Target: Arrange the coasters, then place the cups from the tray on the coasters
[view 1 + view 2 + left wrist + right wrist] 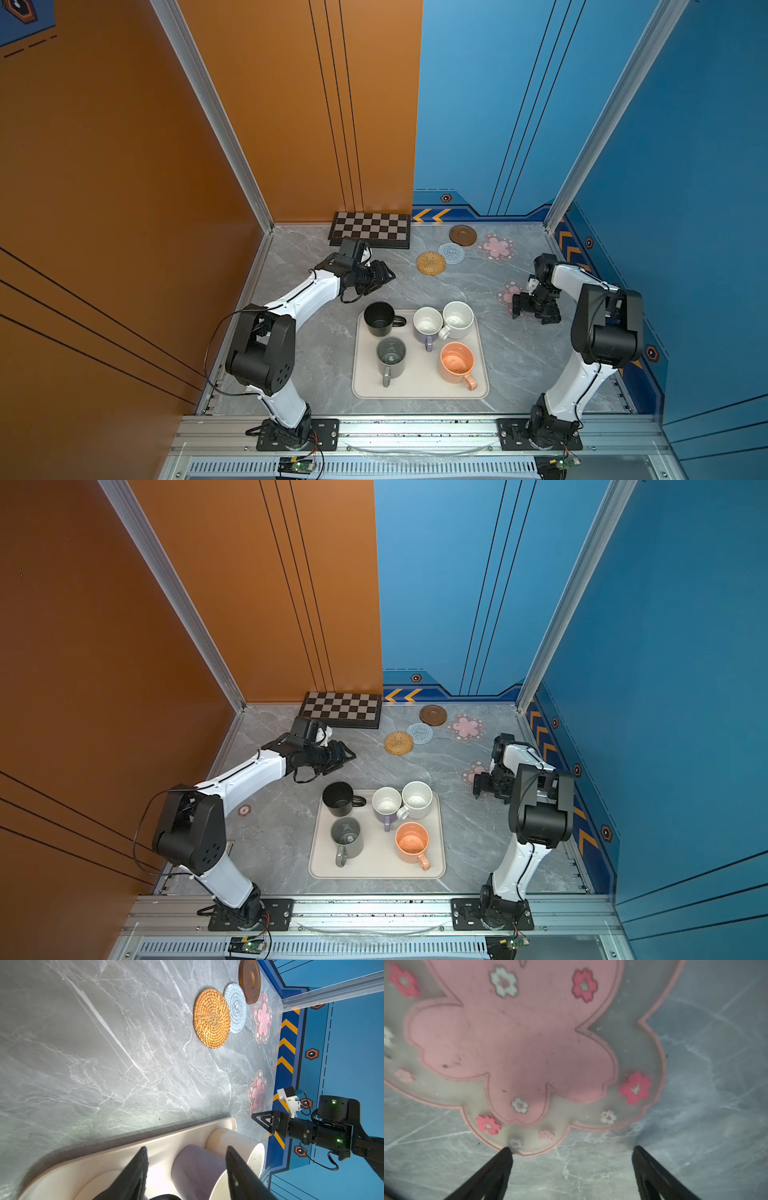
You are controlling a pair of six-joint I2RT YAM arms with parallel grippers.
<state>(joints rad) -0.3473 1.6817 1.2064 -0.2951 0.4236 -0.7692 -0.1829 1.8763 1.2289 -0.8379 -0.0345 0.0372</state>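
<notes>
**Both grippers empty, five mugs on the tray**

In both top views I stand at a grey marbled tabletop [299,340] in a booth with orange walls [124,166] and blue walls [685,166]. The tray [415,376] lies near the front rail and carries the black mug [379,319], grey mug [390,357], lavender mug [427,325], speckled mug [457,320] and peach mug [456,362]. Beyond the tray's far edge the rattan coaster [431,262], crochet coaster [451,253] and wooden coaster [462,235] run close together, with the far flower coaster [496,247] beside them. A chequered board [370,230] lies against the back wall. My left gripper [388,275] hangs off the tray's far left corner. My right gripper [517,307] sits low at the near flower coaster [508,294], off the tray's far right corner.

In the left wrist view my fingers [141,1167] stand moderately apart with nothing between them. Past them the lavender and speckled mugs crowd the tray's rim.

In the right wrist view my jaws are spread wide and empty. One fingertip [506,1153] meets the near flower coaster's edge, and the other is over bare marble.
</notes>
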